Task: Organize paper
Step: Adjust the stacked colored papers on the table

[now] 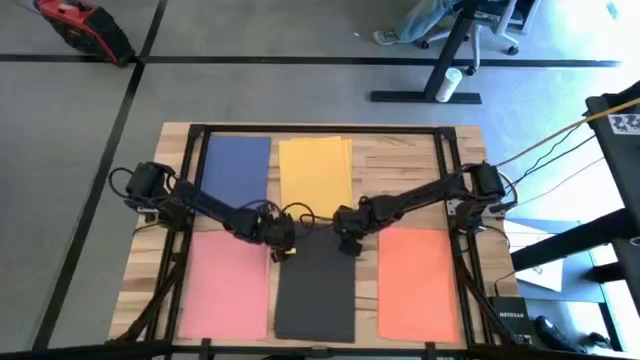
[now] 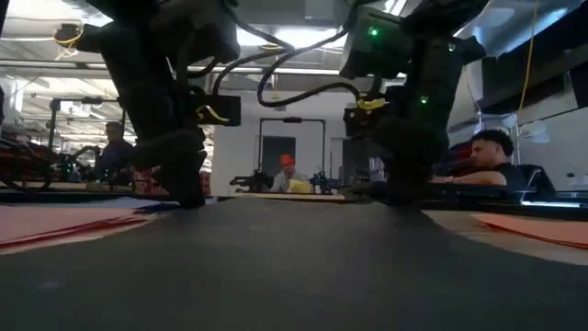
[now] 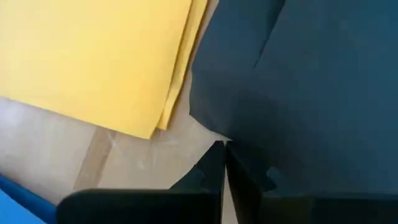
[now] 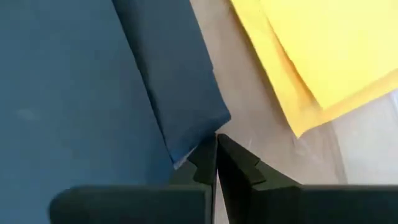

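Wooden bench (image 1: 400, 150) carrying five paper piles in two rows. Far row: blue paper (image 1: 236, 168) on the left, yellow paper (image 1: 315, 172) in the middle, its sheets slightly fanned at one edge. Near row: pink paper (image 1: 225, 285) left, dark grey paper (image 1: 316, 290) centre, orange paper (image 1: 417, 280) right. All lying flat, piles apart from each other with bare wood between.

Left gripper (image 1: 282, 243) down at the far left corner of the dark grey pile, between pink and yellow. Fingers (image 3: 208, 171) pressed together in the left wrist view, tips meeting right at a dark grey corner; corner looks a bit lifted and creased, sheet layers offset. Cannot tell if a sheet is pinched between the tips.

Right gripper (image 1: 349, 240) down at the far right corner of the same dark grey pile, just beside the near edge of the yellow. Fingers (image 4: 239, 165) closed tight in the right wrist view, tips touching the dark grey corner, top sheets offset from the ones beneath. Same doubt about any actual pinch.

Both arms reaching inward from the bench sides, grippers near each other across the dark pile's far edge.

Low view: both grippers standing on the dark sheet, people seated in the room behind.
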You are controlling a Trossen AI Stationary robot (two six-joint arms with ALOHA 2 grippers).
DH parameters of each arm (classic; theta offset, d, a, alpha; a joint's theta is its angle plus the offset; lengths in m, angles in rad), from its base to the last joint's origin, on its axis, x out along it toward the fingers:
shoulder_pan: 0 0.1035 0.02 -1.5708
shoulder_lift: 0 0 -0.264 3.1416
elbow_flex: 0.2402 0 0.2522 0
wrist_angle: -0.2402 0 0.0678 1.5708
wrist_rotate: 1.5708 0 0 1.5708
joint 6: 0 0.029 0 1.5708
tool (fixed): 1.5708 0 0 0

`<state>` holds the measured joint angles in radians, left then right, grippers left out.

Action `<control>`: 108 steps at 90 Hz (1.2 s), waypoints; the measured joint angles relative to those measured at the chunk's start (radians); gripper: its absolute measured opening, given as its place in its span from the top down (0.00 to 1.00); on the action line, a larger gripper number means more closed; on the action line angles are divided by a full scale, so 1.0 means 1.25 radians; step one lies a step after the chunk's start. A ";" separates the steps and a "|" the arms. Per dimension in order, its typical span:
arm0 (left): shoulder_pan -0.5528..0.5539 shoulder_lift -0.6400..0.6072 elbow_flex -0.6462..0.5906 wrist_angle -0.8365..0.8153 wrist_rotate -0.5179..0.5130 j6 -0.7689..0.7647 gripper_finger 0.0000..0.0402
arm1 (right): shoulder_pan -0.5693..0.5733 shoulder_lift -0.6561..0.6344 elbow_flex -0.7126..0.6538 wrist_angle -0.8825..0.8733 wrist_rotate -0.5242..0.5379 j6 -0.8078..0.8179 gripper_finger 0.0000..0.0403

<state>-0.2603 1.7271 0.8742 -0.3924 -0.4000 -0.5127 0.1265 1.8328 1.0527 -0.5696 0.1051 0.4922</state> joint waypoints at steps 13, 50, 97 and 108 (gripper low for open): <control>-0.018 -0.002 0.002 -0.022 0.004 -0.027 1.00 | 0.000 0.000 0.000 -0.007 0.008 0.002 1.00; -0.038 -0.011 0.002 -0.057 0.006 -0.032 1.00 | 0.004 -0.007 0.000 -0.053 0.027 -0.010 1.00; 0.067 -0.027 0.008 -0.026 0.007 0.136 1.00 | -0.021 -0.009 -0.002 -0.025 0.035 -0.119 1.00; 0.082 -0.027 0.008 0.005 0.025 0.170 1.00 | -0.045 -0.009 -0.002 -0.019 0.069 -0.139 1.00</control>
<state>-0.1578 1.6928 0.8848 -0.3856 -0.3691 -0.3004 0.0698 1.8217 1.0496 -0.5931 0.1918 0.3189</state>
